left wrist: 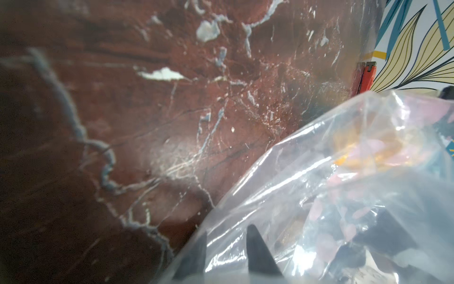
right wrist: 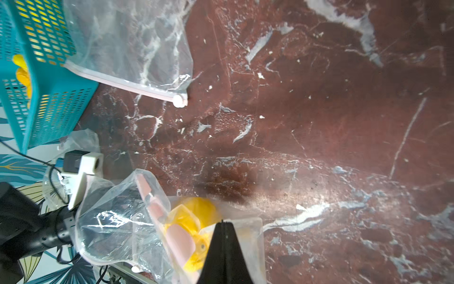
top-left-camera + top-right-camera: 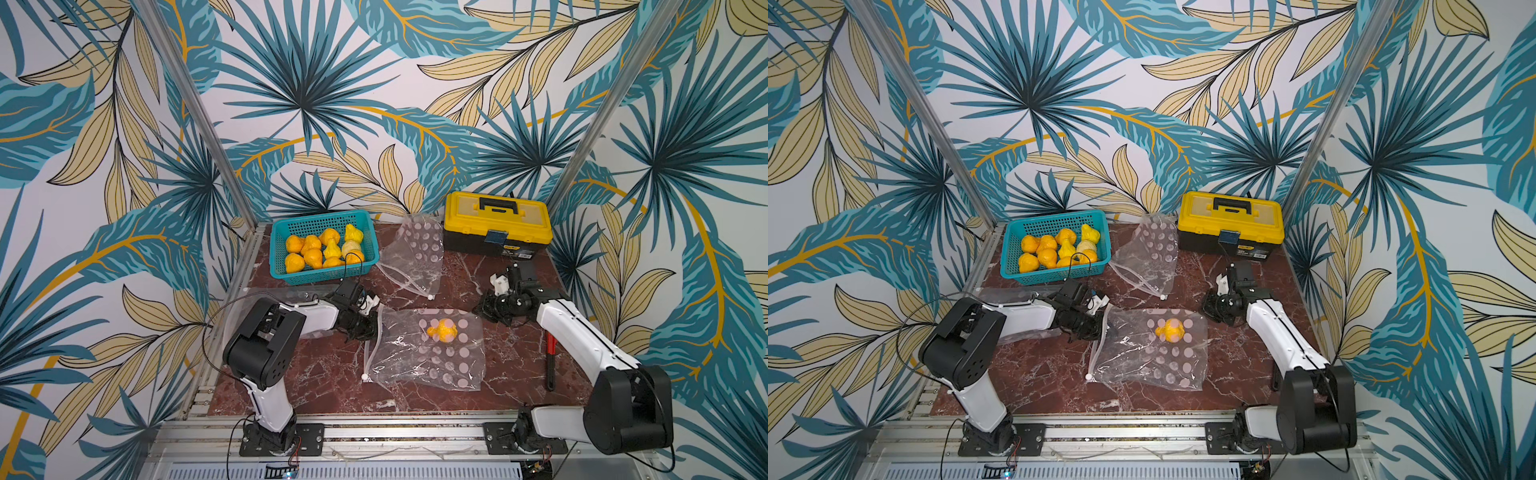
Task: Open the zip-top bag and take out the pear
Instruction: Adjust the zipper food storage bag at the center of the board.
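Gripper jaws on the left gripper (image 3: 371,322) stand apart at the mouth edge of the zip-top bag (image 3: 432,353) at its far-left corner, probably to anchor it while the pear (image 3: 441,330) (yellow, lying inside the bag near the middle of the worktop (image 3: 332,374)) is reached for. Beyond the bag's far-right corner, the right gripper (image 2: 224,222) shows its jaws pressed together on nothing. Print on the yellow toolbox (image 3: 496,222) label is too small to read.
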